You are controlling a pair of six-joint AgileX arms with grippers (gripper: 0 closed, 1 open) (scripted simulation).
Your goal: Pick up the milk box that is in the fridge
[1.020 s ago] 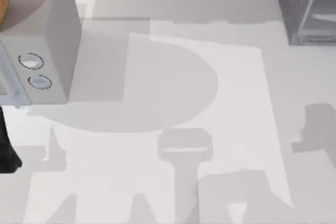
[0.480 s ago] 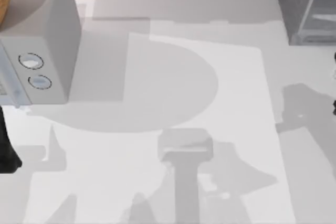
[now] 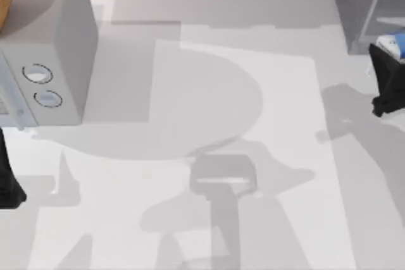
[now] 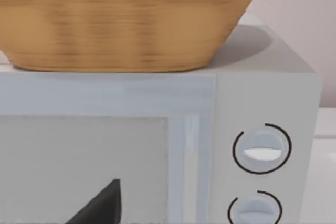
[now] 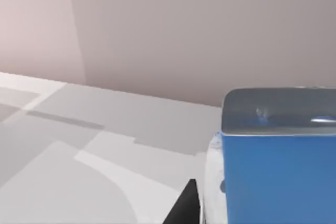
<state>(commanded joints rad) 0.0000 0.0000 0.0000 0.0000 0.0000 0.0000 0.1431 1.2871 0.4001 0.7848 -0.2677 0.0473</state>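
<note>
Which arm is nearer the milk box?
Right. Its pincer is right at the milk box by the fridge; the left arm sits across the table.

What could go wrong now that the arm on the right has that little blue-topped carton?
The right gripper holds the milk box right beside the fridge; swinging it could knock the carton against the fridge's edge. It may also slip from the fingers, since the hold looks to be low on the carton.
</note>
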